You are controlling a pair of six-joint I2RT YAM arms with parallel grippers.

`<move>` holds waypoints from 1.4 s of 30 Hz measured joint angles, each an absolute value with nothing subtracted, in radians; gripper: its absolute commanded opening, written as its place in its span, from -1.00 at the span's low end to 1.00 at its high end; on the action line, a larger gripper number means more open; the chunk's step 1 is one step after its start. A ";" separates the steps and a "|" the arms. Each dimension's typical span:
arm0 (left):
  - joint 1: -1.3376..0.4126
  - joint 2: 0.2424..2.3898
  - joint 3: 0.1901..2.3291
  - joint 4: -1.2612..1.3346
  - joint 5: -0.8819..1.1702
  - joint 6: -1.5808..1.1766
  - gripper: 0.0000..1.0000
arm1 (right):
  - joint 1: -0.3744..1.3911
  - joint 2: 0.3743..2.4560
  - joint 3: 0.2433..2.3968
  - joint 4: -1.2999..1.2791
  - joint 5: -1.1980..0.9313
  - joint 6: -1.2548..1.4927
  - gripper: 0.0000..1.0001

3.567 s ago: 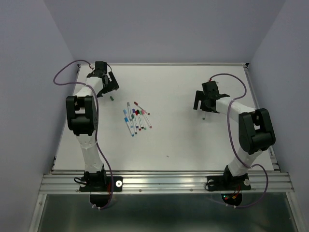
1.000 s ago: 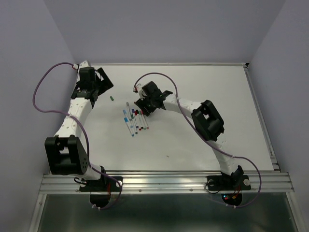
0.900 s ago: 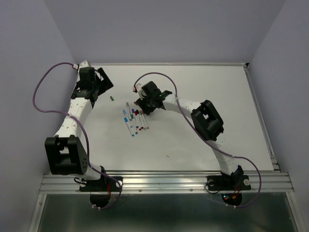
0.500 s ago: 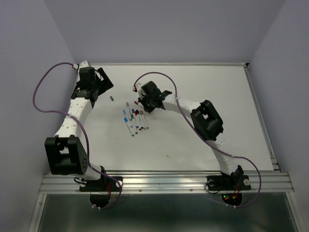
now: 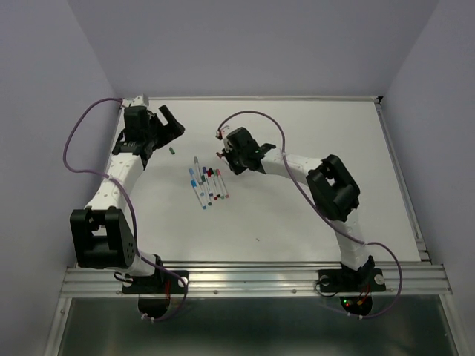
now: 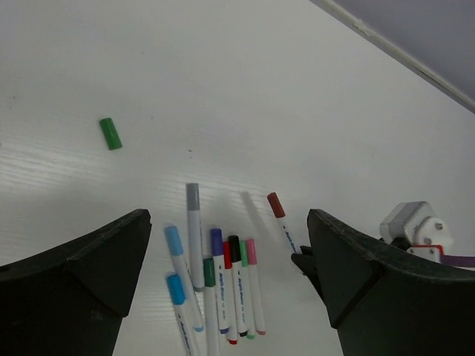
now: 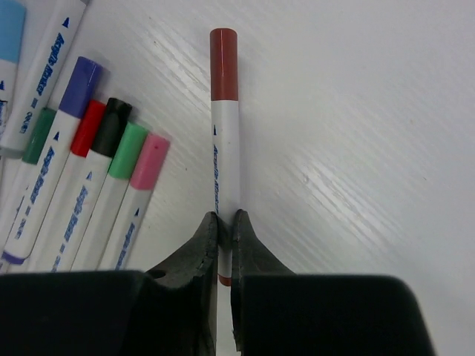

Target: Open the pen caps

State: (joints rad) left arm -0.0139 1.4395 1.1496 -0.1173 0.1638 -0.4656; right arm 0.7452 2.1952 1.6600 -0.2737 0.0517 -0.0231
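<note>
While right gripper (image 7: 224, 222) clamps maroon-capped pen (image 7: 225, 148) | pen row (image 7: 82, 170) crowds its 9 o'clock | left gripper (image 6: 226, 219) splayed wide | green cap (image 6: 110, 133) at row's 10 o'clock

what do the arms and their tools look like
The left arm and right arm have white links with chunky black joints; a purple cable loops along each. The left tool and right tool are black with wedge-shaped fingers.
</note>
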 measured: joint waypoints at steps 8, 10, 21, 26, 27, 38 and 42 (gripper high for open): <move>-0.133 1.441 1.126 -0.028 0.292 -0.522 0.98 | 0.702 1.878 1.438 -0.132 0.014 0.088 -0.99; -0.168 1.446 1.126 -0.001 0.314 -0.534 0.97 | 0.698 1.820 1.406 -0.102 -0.005 0.112 -0.99; -0.259 1.520 1.160 0.089 0.365 -0.598 0.74 | 0.701 1.730 1.318 -0.028 -0.127 0.192 -0.99; -0.272 1.531 1.172 0.104 0.369 -0.606 0.49 | 0.701 1.730 1.311 -0.008 -0.163 0.208 -0.99; -0.274 1.536 1.174 0.109 0.370 -0.608 0.45 | 0.701 1.730 1.311 0.001 -0.172 0.211 -0.99; -0.294 1.549 1.179 0.123 0.386 -0.617 0.06 | 0.701 1.730 1.312 0.038 -0.199 0.226 -0.99; -0.295 1.549 1.179 0.124 0.385 -0.620 -0.17 | 0.701 1.730 1.312 0.038 -0.199 0.229 -0.99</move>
State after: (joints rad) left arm -0.2951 1.5494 1.1790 0.1242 0.3851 -0.6197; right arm 0.7006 1.7298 1.3117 0.0380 -0.1986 0.2287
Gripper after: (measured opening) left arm 0.491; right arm 0.077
